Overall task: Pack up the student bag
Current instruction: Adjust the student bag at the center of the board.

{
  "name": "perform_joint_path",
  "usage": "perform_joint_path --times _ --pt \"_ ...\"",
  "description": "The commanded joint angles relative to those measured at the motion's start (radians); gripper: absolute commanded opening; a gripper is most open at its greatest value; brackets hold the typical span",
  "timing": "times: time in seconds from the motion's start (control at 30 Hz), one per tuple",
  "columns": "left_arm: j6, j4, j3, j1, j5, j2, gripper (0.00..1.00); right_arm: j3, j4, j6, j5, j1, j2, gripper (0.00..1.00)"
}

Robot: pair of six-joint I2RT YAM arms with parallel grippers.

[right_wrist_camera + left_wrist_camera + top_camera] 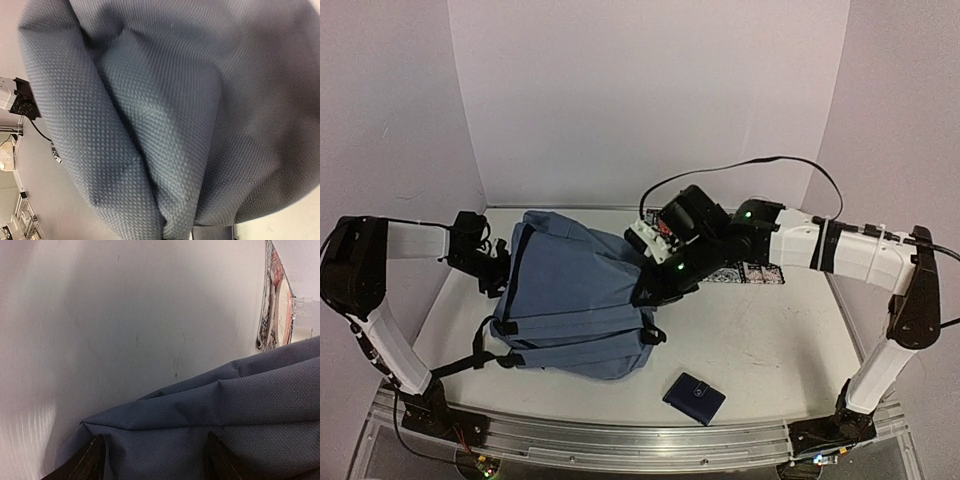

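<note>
**Student bag held at both sides, nothing yet packed**

The student bag [575, 290] lies slumped on the tabletop [770, 340] between the two hands. The right hand [645, 295] is at its right edge, pressed together, apparently pinching a gathered fold of the fabric. The left hand [500, 265] is at its far-left edge with its fingers [95, 460] spread and cloth between them. A dark wallet [694, 397] lies well apart from the right hand, toward the arm bases, and a patterned flat item [752, 272] sits just behind that arm. No open mouth shows, so packing looks barely begun.
</note>
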Motion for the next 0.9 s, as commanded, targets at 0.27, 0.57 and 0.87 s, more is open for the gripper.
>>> perform_joint_path --times 0.27,0.57,0.87 --pt "-0.19 -0.141 -0.231 -0.243 0.037 -0.317 0.67 0.235 0.108 -0.078 0.023 -0.215 0.081 0.0" --pt "-0.194 -0.324 -0.101 -0.245 -0.34 -0.486 0.71 0.39 0.108 -0.141 0.068 -0.258 0.358 0.18" --pt "-0.094 -0.455 0.097 -0.247 -0.64 -0.591 0.73 0.391 0.109 -0.135 0.104 -0.26 0.314 0.79"
